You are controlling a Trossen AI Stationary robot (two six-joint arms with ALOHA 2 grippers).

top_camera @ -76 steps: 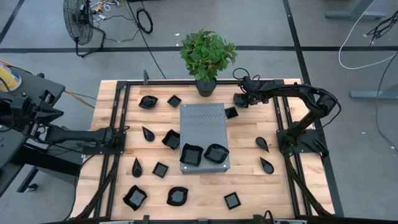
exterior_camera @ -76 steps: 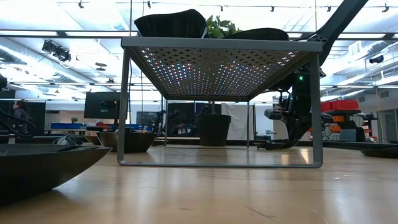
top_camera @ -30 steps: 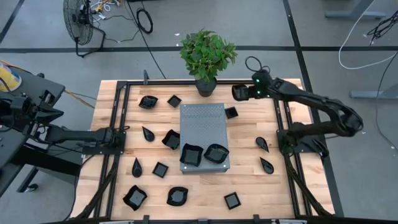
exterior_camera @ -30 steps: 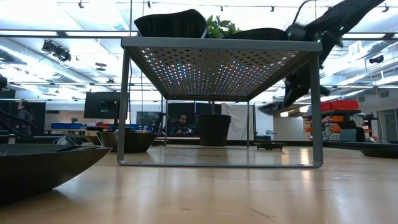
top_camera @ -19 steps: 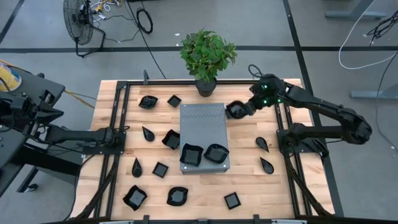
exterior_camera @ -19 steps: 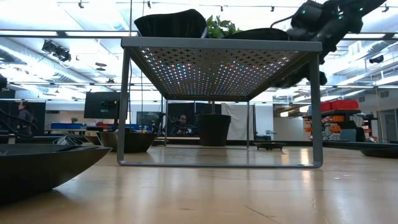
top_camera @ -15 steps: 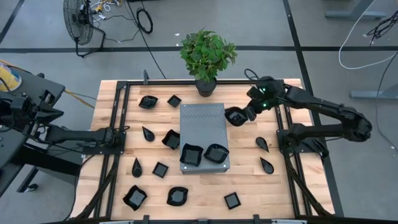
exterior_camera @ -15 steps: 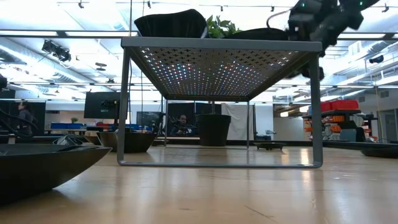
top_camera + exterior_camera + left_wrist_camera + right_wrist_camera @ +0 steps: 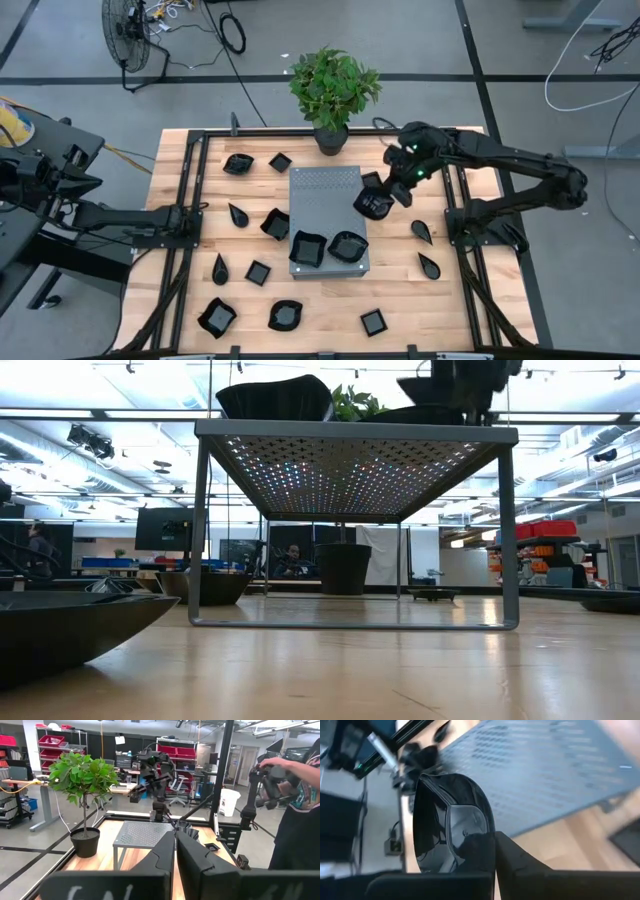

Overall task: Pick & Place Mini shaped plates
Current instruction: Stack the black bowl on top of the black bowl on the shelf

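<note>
Since a moment ago, the right claw (image 9: 385, 198) has swung in from the back right part of the tabletop (image 9: 400, 290) and now hangs over the right edge of the grey stand (image 9: 325, 195). Its fingers are closed on a little black dish (image 9: 372, 203), held up in the air just above that edge. Two more black dishes (image 9: 328, 247) sit on the stand's near end. Other small dishes (image 9: 258, 272) lie spread around the wood. A potted plant (image 9: 333, 90) stands at the back edge. The left claw (image 9: 175, 851) waits at the left edge, closed and holding nothing.
</note>
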